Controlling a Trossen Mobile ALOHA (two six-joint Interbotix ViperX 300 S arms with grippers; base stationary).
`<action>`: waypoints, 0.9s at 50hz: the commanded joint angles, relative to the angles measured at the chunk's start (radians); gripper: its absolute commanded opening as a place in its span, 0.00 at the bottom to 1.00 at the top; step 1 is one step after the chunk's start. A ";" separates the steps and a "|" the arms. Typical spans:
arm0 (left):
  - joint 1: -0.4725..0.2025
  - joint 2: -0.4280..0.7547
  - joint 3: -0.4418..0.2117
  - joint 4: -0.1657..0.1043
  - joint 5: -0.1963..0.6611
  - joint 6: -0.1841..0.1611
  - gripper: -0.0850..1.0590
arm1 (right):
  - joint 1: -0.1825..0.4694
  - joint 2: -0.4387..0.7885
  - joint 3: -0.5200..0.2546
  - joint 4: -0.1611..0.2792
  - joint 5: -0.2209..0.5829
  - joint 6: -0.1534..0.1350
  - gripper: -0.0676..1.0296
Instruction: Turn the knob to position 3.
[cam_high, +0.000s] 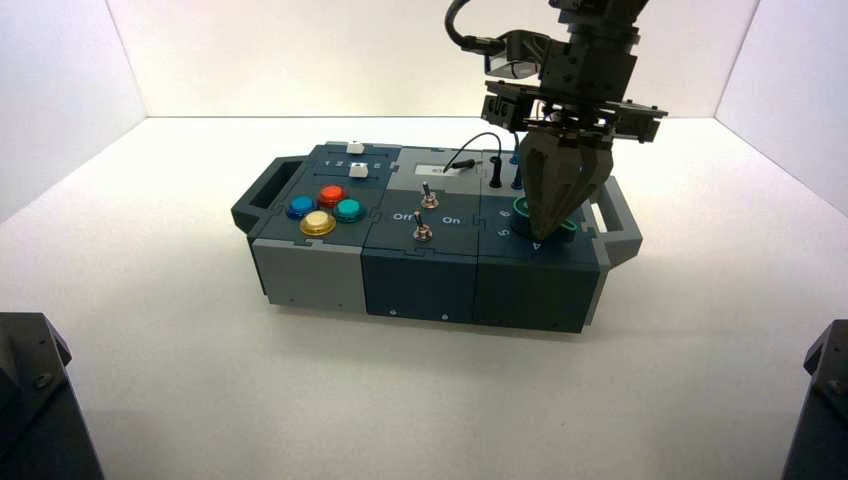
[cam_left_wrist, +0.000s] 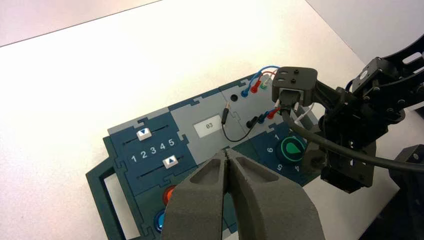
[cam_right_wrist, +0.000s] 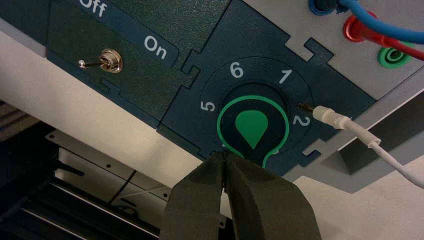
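Green knob (cam_right_wrist: 251, 124): right part of box (cam_high: 420, 282), near side; likely light, firm plastic, stiff between positions.
Hold: flanks of tapering pointer arm, or sideways push; smooth rim may slip.
Right gripper (cam_right_wrist: 224, 156): over knob's near edge, fingers pressed together.
Left gripper (cam_left_wrist: 226, 152): parked near side, fingertips together.

Black arms (cam_left_wrist: 370, 110) — thick black cable (cam_left_wrist: 350, 154)
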 joint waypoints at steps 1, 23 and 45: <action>0.005 -0.006 -0.035 0.000 -0.009 0.003 0.05 | -0.028 -0.008 -0.020 -0.015 -0.011 -0.002 0.04; 0.005 -0.005 -0.037 0.000 -0.009 0.005 0.05 | -0.038 -0.008 -0.025 -0.023 -0.005 -0.006 0.04; 0.005 0.009 -0.041 0.002 -0.009 0.005 0.05 | -0.012 -0.054 -0.037 -0.005 0.029 -0.006 0.04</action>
